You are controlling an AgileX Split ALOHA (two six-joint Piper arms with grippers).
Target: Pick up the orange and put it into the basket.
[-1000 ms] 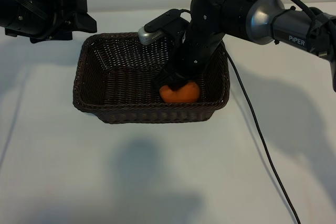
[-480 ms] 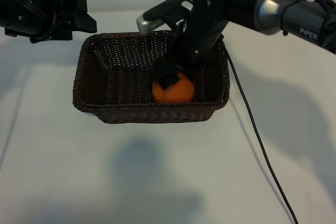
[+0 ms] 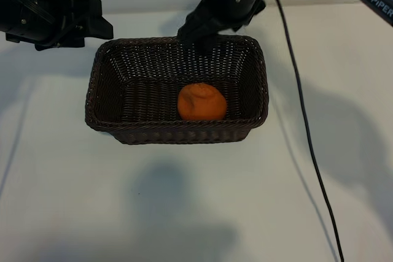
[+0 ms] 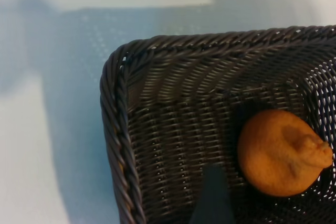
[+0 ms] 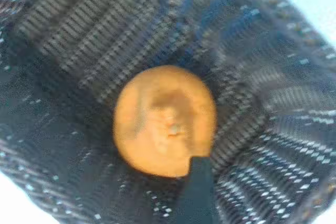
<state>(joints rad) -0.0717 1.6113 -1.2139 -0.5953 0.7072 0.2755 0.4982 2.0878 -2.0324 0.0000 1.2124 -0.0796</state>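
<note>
The orange (image 3: 201,102) lies free on the floor of the dark-brown wicker basket (image 3: 92,93), toward its near right part. My right gripper (image 3: 198,31) hangs open above the basket's far rim, well clear of the fruit. The right wrist view looks straight down on the orange (image 5: 164,119), with one dark finger (image 5: 195,187) at the picture's edge and the basket wall (image 5: 273,103) around it. My left gripper (image 3: 98,26) is parked open beyond the basket's far left corner. Its wrist view shows the orange (image 4: 281,153), the braided rim (image 4: 118,129) and one finger (image 4: 212,198).
The basket stands on a white table (image 3: 184,213). A black cable (image 3: 307,139) runs from the right arm down across the table on the right side. The left arm's dark body (image 3: 37,13) fills the far left corner.
The right gripper let go of the orange and rose out of the basket toward its far rim. The orange settled slightly to the left. The left arm stayed still.
</note>
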